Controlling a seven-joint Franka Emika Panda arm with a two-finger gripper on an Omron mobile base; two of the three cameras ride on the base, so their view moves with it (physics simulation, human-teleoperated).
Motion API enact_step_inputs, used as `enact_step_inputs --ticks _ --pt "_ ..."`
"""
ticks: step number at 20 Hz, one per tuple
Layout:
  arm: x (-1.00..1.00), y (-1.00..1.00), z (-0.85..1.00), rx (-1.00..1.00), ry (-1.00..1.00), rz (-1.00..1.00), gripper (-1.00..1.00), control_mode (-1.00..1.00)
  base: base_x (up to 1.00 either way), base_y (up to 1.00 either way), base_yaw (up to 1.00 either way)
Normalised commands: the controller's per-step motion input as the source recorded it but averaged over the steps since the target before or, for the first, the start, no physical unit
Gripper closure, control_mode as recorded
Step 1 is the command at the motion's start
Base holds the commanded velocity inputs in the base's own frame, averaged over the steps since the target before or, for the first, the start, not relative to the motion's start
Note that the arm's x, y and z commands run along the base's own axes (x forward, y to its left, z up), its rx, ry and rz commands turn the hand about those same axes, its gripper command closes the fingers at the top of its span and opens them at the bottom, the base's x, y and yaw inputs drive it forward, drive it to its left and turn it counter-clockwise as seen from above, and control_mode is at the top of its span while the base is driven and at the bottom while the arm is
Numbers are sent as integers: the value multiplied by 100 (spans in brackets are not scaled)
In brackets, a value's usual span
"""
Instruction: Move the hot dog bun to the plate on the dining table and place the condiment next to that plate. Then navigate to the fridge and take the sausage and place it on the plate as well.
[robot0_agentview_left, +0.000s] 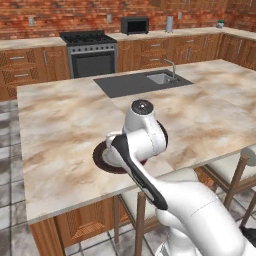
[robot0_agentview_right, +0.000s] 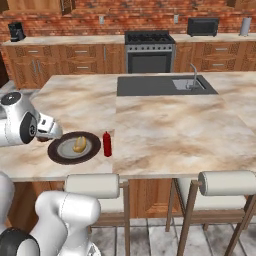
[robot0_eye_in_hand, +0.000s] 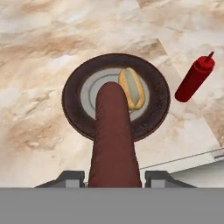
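Presently the gripper (robot0_eye_in_hand: 114, 177) is clamped on the sausage (robot0_eye_in_hand: 113, 135), which hangs above the plate (robot0_eye_in_hand: 155, 87). On that plate's grey centre lies the hot dog bun (robot0_eye_in_hand: 132, 88), toward 2 o'clock of the centre in the hand view. Off the plate at 3 o'clock, apart from its rim, stands the condiment (robot0_eye_in_hand: 194, 78), upright on the tabletop (robot0_agentview_right: 175, 125). Plate and bottle sit near the tabletop's front edge in the right base view.

both base views face the table (robot0_agentview_left: 65, 125) from its near edge; hand view looks down at a slant, close, on the plate (robot0_eye_in_hand: 74, 107) they share.
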Motion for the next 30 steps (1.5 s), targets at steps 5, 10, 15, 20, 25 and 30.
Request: enact_step_inputs --ticks 5,10,15,20,25,30 --pt "62 22 -42 0 0 -2 100 -100 0 0 0" --pt "45 0 -49 0 0 -3 100 -100 0 0 0" --pt "27 0 -55 0 0 -2 100 -100 0 0 0" --pt "32 1 -40 0 0 -1 100 -100 0 0 0" --pt "46 15 -18 0 0 -2 100 -100 0 0 0" --pt "36 25 -18 0 0 -2 100 -100 0 0 0"
